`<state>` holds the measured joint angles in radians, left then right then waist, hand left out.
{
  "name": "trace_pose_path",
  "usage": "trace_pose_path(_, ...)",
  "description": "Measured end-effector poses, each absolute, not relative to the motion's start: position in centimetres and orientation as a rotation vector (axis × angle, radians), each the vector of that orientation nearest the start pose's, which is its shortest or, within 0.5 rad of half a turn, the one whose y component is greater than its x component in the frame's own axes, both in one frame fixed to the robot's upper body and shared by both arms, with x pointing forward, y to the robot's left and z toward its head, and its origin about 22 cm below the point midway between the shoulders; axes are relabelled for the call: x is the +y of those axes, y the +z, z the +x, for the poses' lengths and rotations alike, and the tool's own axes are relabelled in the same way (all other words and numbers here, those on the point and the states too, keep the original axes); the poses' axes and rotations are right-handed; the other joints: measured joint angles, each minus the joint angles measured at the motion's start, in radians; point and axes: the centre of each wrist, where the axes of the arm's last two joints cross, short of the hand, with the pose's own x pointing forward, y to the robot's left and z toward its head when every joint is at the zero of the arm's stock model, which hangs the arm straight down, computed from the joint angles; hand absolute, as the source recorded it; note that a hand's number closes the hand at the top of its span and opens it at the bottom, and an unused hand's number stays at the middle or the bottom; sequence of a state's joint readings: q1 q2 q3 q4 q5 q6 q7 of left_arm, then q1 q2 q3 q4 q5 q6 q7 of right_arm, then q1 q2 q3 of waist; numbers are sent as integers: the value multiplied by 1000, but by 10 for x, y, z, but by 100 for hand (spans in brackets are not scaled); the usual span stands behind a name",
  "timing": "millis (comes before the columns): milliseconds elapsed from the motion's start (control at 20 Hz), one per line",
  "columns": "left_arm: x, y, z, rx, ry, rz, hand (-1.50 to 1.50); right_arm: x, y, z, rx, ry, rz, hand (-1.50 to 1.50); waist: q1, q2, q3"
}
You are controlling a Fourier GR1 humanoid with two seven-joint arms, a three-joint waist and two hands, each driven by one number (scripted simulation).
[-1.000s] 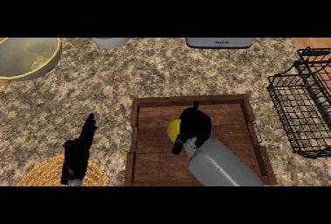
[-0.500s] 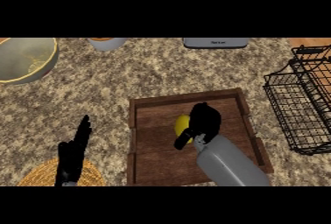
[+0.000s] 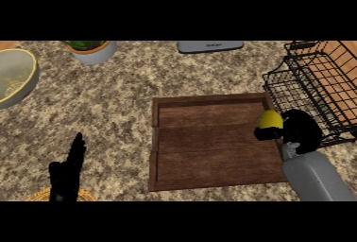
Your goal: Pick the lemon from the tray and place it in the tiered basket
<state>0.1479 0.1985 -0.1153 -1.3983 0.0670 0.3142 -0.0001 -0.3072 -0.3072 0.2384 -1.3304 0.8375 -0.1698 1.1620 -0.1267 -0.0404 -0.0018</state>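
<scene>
Right hand (image 3: 301,131) has fingers (image 3: 264,134) curled round the lemon (image 3: 270,119) at the tray's (image 3: 209,100) right rim, just beside the tiered basket (image 3: 307,92); risk: lemon or hand clips the basket's near wire edge and gets knocked free unless raised first; left hand (image 3: 66,172) rests open, near left.

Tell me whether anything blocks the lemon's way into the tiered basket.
Nothing separate does. The right hand, fingers curled round the lemon, holds it at the right rim of the tray, beside the tiered basket. Only the basket's own wire wall lies between the lemon and its inside.
</scene>
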Motion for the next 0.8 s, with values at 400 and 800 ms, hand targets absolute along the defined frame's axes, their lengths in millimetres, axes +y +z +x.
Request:
trace_pose_path(400, 276, -63, 186, -1248, 83, 351, 0, -261, 106, 290, -864, 52, -1364, 150, -9, -3, 1)
trace_pose_path(800, 269, -59, 186, -1264, 53, 322, 0, -263, 178, 240, -1010, -81, -1605, 150, 30, 7, -5)
